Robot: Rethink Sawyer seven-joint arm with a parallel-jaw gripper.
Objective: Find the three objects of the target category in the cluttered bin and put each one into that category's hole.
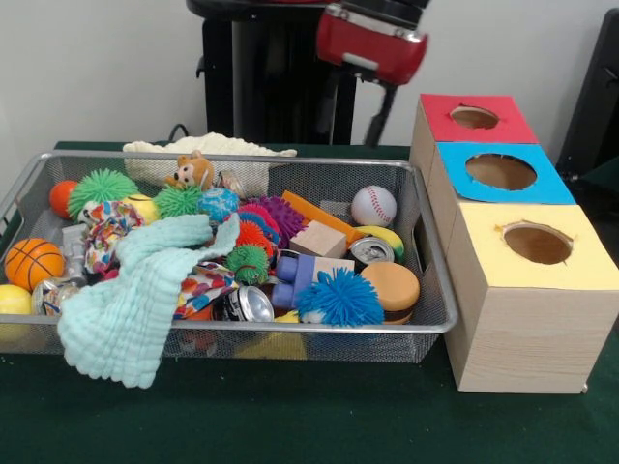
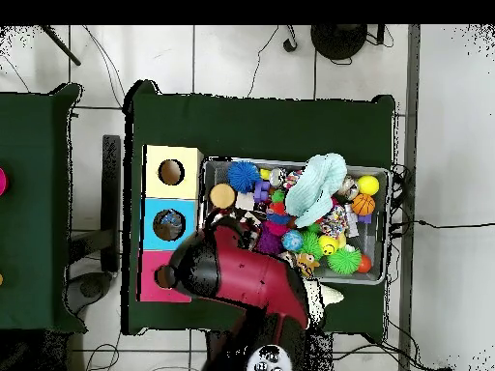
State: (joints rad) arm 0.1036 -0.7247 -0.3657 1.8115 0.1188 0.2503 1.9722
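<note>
From the front, a wire mesh bin sat on the green desk, crammed with toys. A mint cloth hung over its near rim. Inside lay a blue spiky ball near the front, a baseball toward the far right corner, a small basketball at the left, a green spiky ball at the far left, a drink can by the near rim, and a toy monkey at the far wall. Just right of the bin stood three wooden boxes in a row: a yellow-topped box nearest, a blue-topped box behind it, and a red-topped box farthest, each with a round hole. The red arm showed at the top edge, above the bin's far side; its end effector was in sight.

From overhead, the arm reached over the bin's left part, next to the red-topped box. It hid the end effector, so whether that was wide or narrow could not be told. The cloth and blue spiky ball lay beyond the arm.
</note>
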